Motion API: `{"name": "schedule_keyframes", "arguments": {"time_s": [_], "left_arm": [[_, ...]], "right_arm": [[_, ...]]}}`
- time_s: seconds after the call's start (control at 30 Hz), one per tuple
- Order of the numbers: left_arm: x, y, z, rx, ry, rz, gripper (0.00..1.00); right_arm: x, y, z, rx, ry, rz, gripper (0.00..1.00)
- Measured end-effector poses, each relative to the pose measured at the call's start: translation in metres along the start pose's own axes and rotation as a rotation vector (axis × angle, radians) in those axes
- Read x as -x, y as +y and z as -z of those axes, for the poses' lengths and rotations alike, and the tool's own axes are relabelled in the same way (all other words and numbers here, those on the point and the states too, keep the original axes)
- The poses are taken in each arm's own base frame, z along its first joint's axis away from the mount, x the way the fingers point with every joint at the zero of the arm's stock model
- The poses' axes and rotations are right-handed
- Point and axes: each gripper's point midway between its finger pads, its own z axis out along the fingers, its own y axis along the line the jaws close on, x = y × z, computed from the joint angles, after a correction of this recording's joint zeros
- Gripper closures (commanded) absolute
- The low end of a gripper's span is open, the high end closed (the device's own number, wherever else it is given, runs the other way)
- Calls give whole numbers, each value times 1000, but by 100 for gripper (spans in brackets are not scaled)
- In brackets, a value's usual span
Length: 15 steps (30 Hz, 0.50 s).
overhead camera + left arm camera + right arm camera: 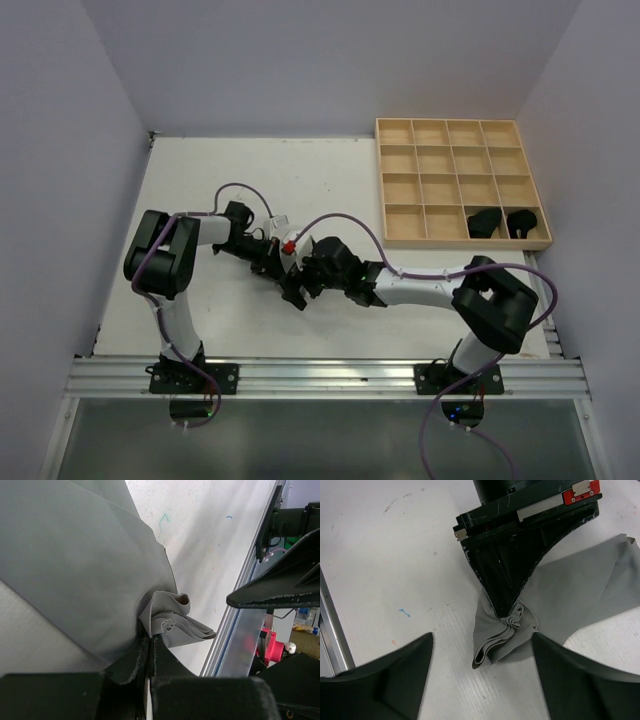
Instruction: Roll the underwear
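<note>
Softly pleated grey underwear (pixel 580 587), left tool (pixel 507 611) pinching

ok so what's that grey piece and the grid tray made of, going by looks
The grey underwear looks like thin, soft, matte cloth, probably a knit: it bunches into stacked folds where the left fingers pinch it. The grid tray looks like pale bare wood, perhaps plywood, with light tan walls and dividers. Its grain is too small to see.

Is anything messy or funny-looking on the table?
The grey underwear looks messy: one edge is squashed into wavy folds where the left jaws pinch it, the rest lies loose. The black ones in the wooden tray look tidy.
</note>
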Motion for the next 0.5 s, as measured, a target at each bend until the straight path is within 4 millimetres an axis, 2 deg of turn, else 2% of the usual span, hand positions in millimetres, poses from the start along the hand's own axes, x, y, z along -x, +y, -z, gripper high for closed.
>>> {"name": "schedule_keyframes", "arguments": {"time_s": [0.13,0.27,0.43,0.47,0.5], "left_arm": [[0,0,0,-16,-3,-8,100],[0,0,0,-21,-4,-19,100],[0,0,1,-24,-8,-25,100],[1,1,2,-25,-11,-24,100],[1,1,3,-25,-15,-21,100]], "right_arm": [[-3,-1,-1,0,1,23,5],[-14,-5,-10,2,17,31,17],[-40,-8,-23,31,78,27,27],[-43,-8,-24,33,86,26,30],[-47,-9,-26,37,95,26,40]]}}
